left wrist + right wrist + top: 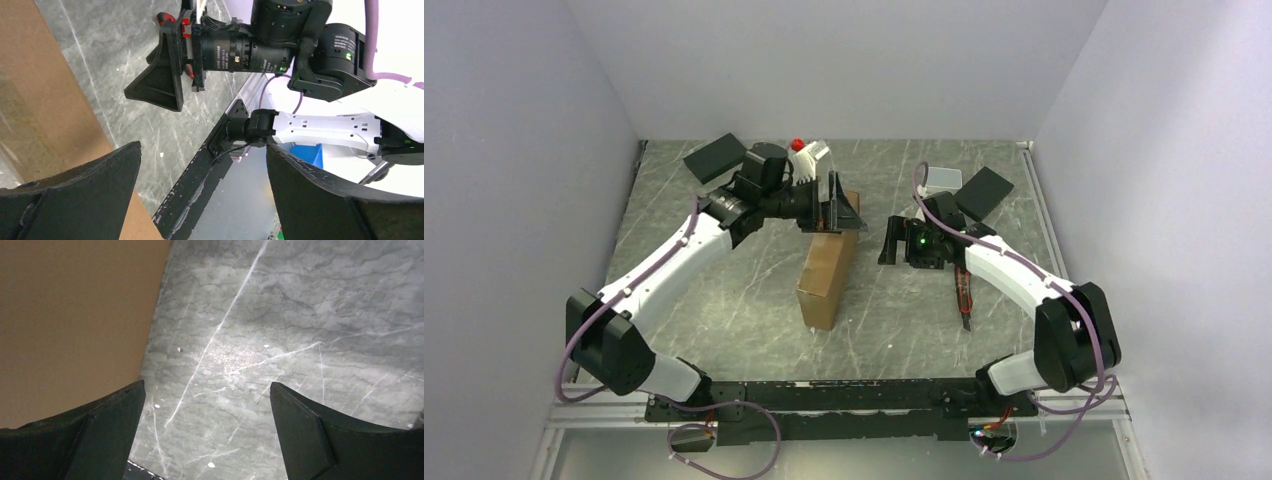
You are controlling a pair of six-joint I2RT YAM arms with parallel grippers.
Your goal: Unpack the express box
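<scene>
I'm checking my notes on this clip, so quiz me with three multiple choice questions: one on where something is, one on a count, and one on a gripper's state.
1. Where is the express box?
A. Around the middle of the table
B. Against the far wall
C. On the near rail

2. How many black flat blocks are out?
A. One
B. Two
C. Four

3. What state is the right gripper in?
A. Shut on the box
B. Shut on a block
C. Open, holding nothing

Answers:
1 A. The top view shows the box mid-table, between the two arms.
2 B. One block lies at the far left and one at the far right.
3 C. The right wrist view shows only bare table between the spread fingers.
</scene>
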